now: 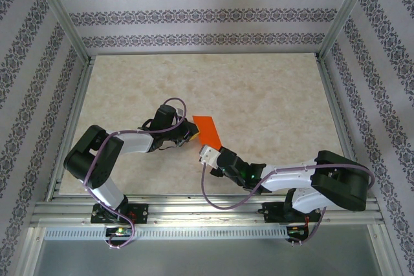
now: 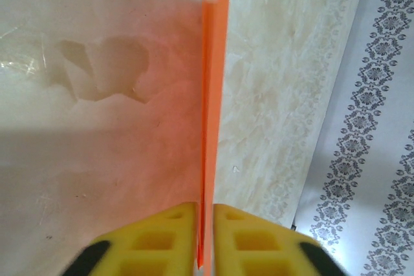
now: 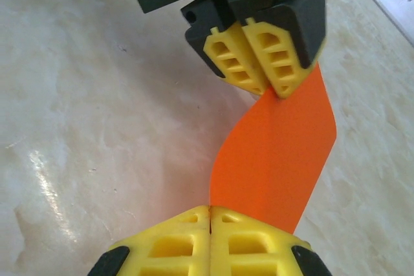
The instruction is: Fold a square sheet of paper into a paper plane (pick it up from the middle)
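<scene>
**Orange sheet stretched between two grippers**

From above, the left arm (image 1: 97, 156) and right arm (image 1: 336, 182) reach in over the marbled table (image 1: 272, 88). The orange sheet of paper (image 1: 208, 131) spans the gap between their tips, about midway across the table and nearer its near edge than its far edge. That view is too small to show either grip.

The left wrist camera sees the sheet edge-on, a thin upright strip running away from the yellow fingers (image 2: 162, 240). The right wrist camera sees its broad face, twisted along its length.

The left gripper (image 1: 191, 135) is opening around one end of the sheet, and the paper sits in the narrow gap between its fingers. The right gripper (image 3: 210, 214) is closed tight, fingertips touching. The sheet's other end meets them and is pinched there.
</scene>
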Motion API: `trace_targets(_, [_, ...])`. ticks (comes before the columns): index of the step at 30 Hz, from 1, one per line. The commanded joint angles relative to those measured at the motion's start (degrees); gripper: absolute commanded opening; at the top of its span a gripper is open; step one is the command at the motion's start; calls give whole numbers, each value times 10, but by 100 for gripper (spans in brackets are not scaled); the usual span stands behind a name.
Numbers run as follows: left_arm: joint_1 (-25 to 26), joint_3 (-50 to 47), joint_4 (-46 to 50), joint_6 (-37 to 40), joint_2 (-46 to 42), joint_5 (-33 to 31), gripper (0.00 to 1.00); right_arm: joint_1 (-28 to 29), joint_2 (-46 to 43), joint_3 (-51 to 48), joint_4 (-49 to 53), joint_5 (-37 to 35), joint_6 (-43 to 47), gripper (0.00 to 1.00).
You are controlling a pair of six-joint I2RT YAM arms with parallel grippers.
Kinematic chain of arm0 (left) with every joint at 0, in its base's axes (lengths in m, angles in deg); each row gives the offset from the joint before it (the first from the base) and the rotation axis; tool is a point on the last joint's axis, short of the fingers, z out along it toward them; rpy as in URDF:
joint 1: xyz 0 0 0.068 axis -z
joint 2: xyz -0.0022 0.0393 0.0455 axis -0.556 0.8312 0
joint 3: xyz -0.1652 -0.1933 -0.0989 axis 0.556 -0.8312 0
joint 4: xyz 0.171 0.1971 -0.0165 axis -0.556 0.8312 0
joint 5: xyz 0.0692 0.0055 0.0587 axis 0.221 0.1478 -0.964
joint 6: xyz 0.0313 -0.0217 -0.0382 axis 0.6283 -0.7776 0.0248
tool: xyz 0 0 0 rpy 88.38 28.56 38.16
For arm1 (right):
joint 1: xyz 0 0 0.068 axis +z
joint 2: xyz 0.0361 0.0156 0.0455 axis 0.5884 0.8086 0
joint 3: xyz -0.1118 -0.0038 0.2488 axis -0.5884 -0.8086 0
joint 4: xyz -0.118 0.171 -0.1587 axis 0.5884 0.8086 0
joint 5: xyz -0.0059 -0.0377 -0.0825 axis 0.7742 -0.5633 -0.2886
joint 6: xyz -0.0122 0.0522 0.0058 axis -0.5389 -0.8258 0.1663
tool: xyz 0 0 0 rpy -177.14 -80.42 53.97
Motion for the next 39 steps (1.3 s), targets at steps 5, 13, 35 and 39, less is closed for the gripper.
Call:
trace_targets(5, [-7, 21, 179, 91, -87, -99, 45, -74, -40, 10, 30, 208, -146, 0])
trace_targets(13, [-7, 102, 313, 199, -123, -165, 41, -103, 6, 55, 55, 326, -217, 0])
trace_targets(35, [-5, 279, 373, 288, 154, -36, 18, -150, 83, 95, 41, 420, -353, 0])
trace_targets(39, [-5, 273, 373, 290, 169, -39, 17, -154, 87, 96, 35, 429, -357, 0])
